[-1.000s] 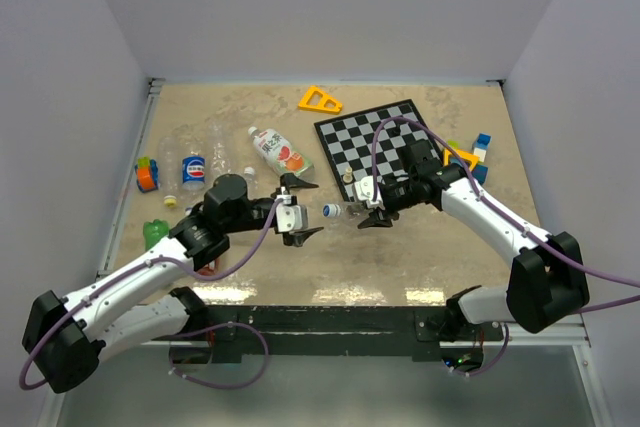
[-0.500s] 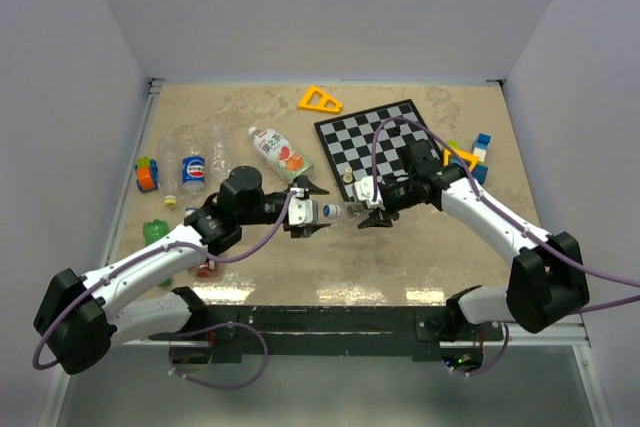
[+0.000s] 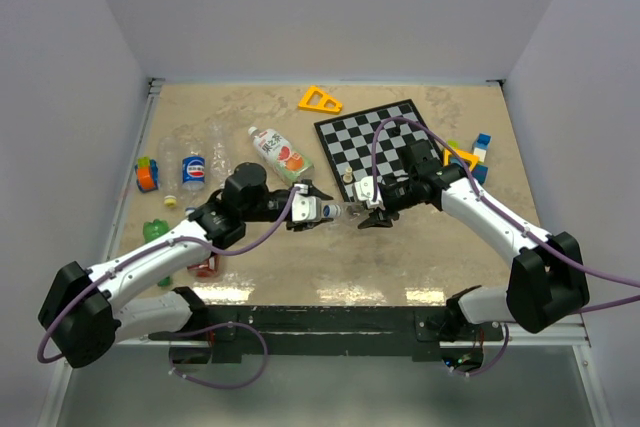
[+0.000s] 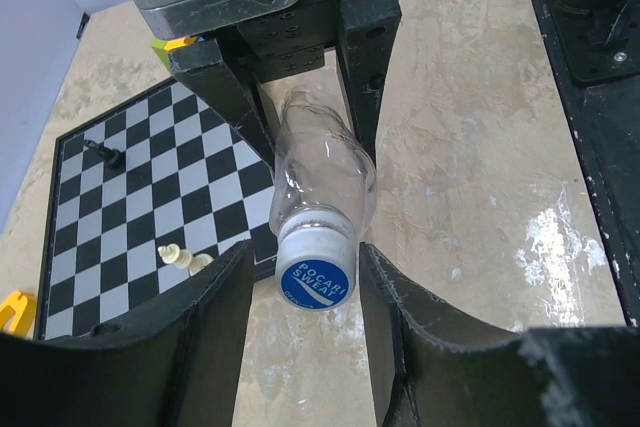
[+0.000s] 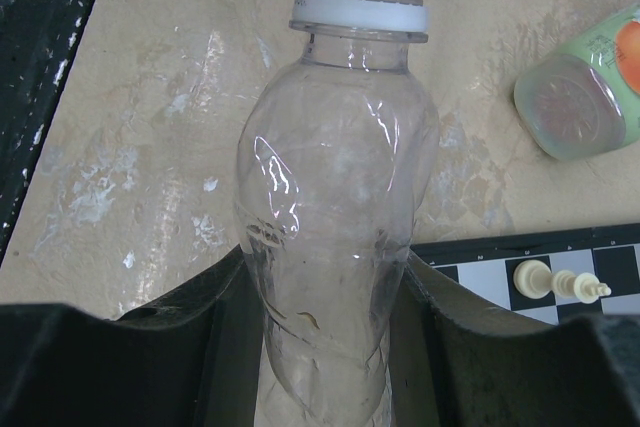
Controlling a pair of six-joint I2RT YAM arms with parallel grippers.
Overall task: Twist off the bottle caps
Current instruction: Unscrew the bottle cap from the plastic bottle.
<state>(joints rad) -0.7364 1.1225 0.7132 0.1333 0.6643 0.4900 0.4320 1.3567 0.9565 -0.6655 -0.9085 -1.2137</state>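
While the clear bottle [image 5: 335,217] is clamped between the fingers of the right gripper [image 5: 325,265] above the counter [image 3: 400,257], its blue-and-white cap [image 4: 315,275] is closely flanked by the left gripper [image 4: 305,259]; whether it is pinched cannot be told.

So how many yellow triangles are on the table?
2. One yellow triangle lies at the far side, left of the chessboard. The other triangle is right of the chessboard, partly behind the right arm; more could be hidden.
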